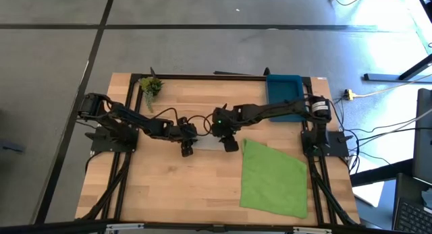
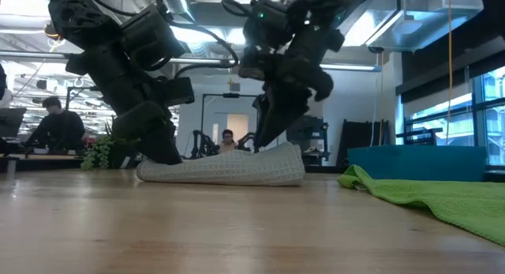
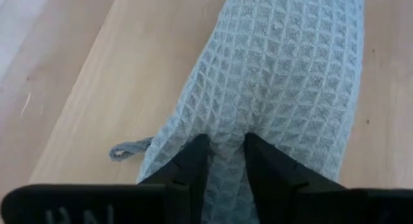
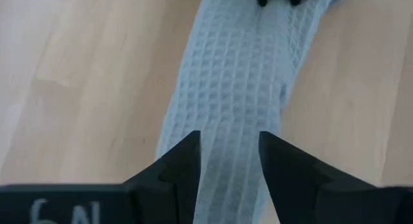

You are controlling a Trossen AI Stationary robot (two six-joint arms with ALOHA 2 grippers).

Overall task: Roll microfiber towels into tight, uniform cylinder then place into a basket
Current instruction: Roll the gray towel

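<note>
The light grey towel (image 2: pixel 225 167) lies on the wooden table as a long, low roll between my two grippers, and also shows in the high view (image 1: pixel 208 145). My left gripper (image 1: pixel 187 150) is shut on its left end. My right gripper (image 1: pixel 230 145) is part open above its right end. A small hanging loop (image 3: pixel 126 150) sticks out of the roll's side near my left gripper. The bright green towel (image 1: pixel 273 180) lies spread flat at the near right, resting on the table. The blue basket (image 1: pixel 283 89) stands at the far right. My left gripper pinches a raised ridge of the grey towel's cloth (image 3: pixel 227 130) between its two fingers, at the roll's left end. The fingers come from above, slanting down, and lie along the roll. The roll rests on the table. My right gripper is above the grey towel's right end (image 4: pixel 229 121), with nothing between its two fingers, which stand wider apart than my left's. The fingers come from above, slanting down, and stay above the roll. The cloth spreads wider than the gap on both sides. The roll rests on the table.
A small green plant sprig (image 1: pixel 151 85) lies at the table's far left. The green towel's far corner (image 2: pixel 355 178) rises close to the roll's right end. People sit at desks in the room beyond the table (image 2: pixel 55 124). Bare wood shows at the near left (image 1: pixel 169 193).
</note>
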